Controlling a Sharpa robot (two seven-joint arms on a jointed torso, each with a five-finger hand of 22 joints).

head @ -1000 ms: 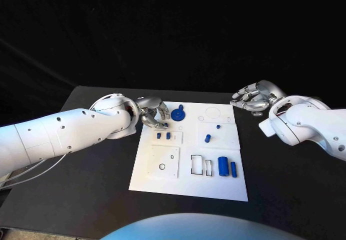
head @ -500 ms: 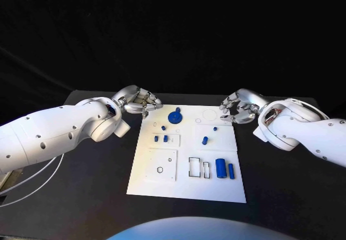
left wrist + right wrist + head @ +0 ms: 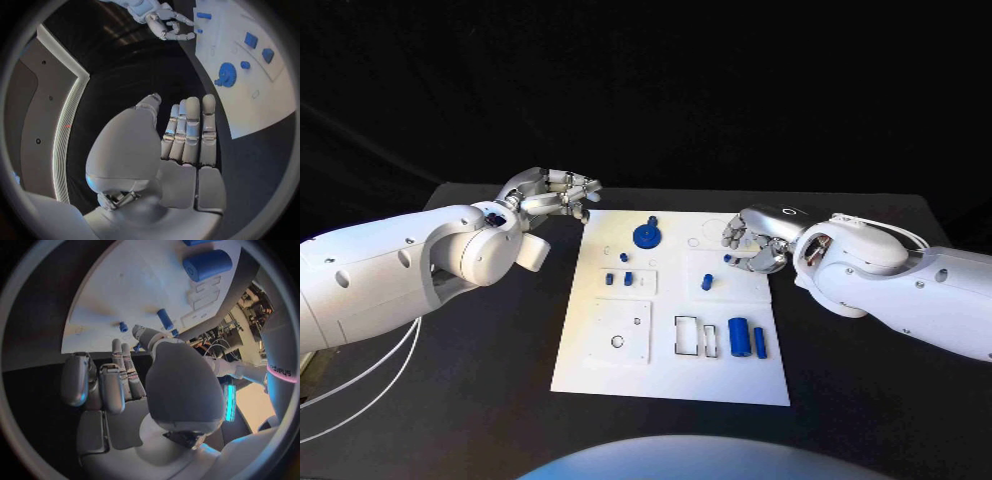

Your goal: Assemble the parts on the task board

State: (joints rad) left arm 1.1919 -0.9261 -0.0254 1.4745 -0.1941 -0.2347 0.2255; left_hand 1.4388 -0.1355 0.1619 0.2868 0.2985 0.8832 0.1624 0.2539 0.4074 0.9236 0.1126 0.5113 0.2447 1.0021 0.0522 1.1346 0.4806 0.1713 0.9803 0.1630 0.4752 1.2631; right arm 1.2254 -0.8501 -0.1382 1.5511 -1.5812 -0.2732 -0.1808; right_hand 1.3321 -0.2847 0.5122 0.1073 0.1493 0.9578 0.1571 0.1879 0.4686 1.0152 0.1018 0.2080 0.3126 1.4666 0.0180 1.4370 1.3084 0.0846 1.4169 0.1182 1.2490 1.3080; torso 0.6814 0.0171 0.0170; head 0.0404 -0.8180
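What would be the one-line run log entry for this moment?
left hand: open, off task board's far left corner | right hand: over board's right edge, holds nothing | blue gear: on board

Black table (image 3: pixel 877 400): matte, dark top, plain and unmarked; far edge straight, with both far corners in sight from the head view; the same dark surface seen from the left wrist (image 3: pixel 253 150). Black backdrop (image 3: pixel 646 80): hangs behind the table's far edge, dark and featureless across the upper scene. White cables (image 3: pixel 365 372): thin, two strands, running in loose curves off the table's near left side.
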